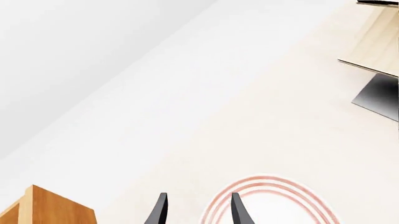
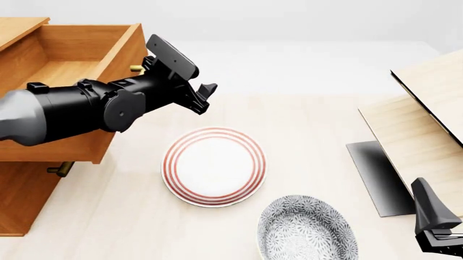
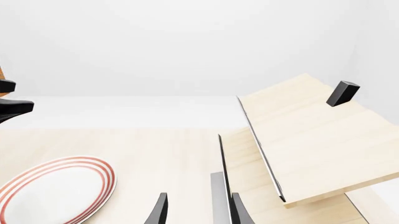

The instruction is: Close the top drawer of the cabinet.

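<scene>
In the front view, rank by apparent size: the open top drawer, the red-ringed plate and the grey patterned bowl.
1. The top drawer, clearly largest, though the left arm covers part of it.
2. The red-ringed plate.
3. The grey patterned bowl; it looks slightly smaller than the plate, but the frame edge crops it and it sits nearer the camera, so that order is unsure.

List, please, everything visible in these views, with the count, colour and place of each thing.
cabinet: one, orange-brown wood, far left.
top drawer: one, orange-brown, pulled open, empty, brass handle mostly hidden by the arm.
lower drawer handle: one, brass, beneath the open drawer.
striped plate: one, white with red rings, table centre.
patterned plate: one, grey-and-white, near edge, right of centre.
slanted boards: two, pale wood, right side.
table: one, pale wood.
left gripper: one, black, in front of the open drawer, above the striped plate.
right gripper: one, black, lower right corner.
</scene>
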Robot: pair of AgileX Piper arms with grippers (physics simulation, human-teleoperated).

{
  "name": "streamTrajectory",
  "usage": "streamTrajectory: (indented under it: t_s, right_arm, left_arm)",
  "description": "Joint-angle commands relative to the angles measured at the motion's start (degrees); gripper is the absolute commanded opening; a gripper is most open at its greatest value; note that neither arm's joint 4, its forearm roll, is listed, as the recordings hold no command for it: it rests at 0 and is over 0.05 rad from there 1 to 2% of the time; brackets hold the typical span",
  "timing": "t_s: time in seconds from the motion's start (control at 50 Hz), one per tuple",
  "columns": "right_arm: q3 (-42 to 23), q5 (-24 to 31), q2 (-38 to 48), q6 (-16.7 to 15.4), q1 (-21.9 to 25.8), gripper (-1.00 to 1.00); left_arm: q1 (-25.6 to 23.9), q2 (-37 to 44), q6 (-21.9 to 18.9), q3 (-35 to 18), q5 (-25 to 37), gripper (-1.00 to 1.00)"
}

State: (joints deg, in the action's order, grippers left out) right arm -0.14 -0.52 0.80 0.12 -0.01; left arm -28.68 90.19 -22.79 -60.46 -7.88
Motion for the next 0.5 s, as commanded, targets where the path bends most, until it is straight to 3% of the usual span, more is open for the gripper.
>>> streamTrajectory:
  t_s: [0.02, 0.5]
  right_arm:
    - [0.0, 0.0, -0.01, 0.03, -0.01, 1.0]
    - [0.0, 0.0, 0.01, 0.02, -0.02, 1.0]
  left_arm:
    - [7.13, 1.07, -3.28, 1.52, -0.6, 1.0]
    - [19.23, -4.88, -5.46, 8.38, -2.38, 1.0]
